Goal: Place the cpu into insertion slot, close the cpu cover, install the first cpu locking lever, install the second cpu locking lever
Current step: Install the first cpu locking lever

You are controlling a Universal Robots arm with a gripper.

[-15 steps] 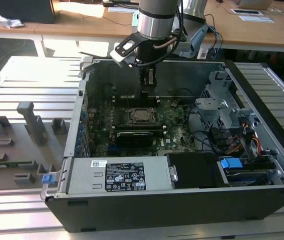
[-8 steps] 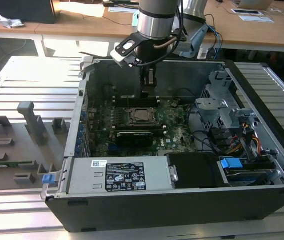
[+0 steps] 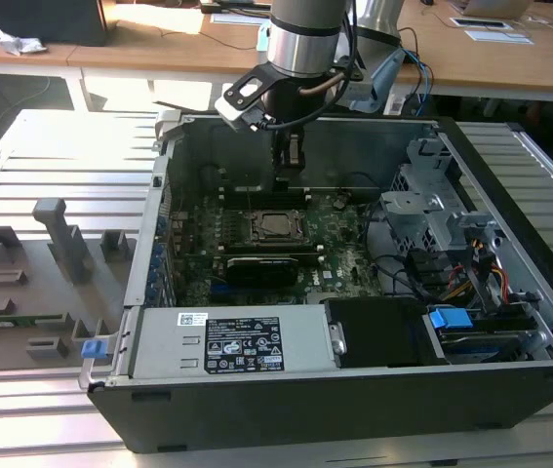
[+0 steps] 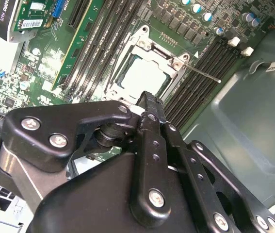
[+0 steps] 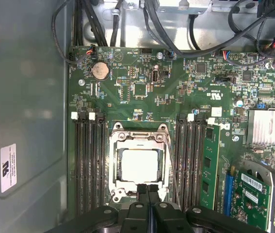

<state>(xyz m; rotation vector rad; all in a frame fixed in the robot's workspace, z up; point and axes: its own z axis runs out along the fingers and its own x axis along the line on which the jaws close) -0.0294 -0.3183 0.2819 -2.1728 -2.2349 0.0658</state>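
Observation:
The cpu (image 5: 139, 165), a silvery square chip, lies flat in its place on the green motherboard; it is also seen as cpu (image 4: 144, 77) and cpu (image 3: 275, 225). The cpu cover (image 5: 138, 138) lies down around it as a metal frame, also visible as cpu cover (image 4: 162, 50). The insertion slot is hidden beneath chip and cover. A thin wire lever (image 4: 205, 74) sticks out sideways over the memory slots, seen too as lever (image 5: 172, 170). My gripper (image 5: 147, 190) is shut with nothing held and hovers just above the socket's edge, shown also as gripper (image 3: 291, 183) and gripper (image 4: 149, 102).
Long black memory slots (image 5: 91, 160) flank the socket on both sides. A graphics card (image 5: 253, 194) and a heatsink (image 5: 268, 126) sit nearby. The grey case wall (image 5: 25, 121) stands close. Cables (image 3: 422, 273) and drive cages crowd the exterior view's right.

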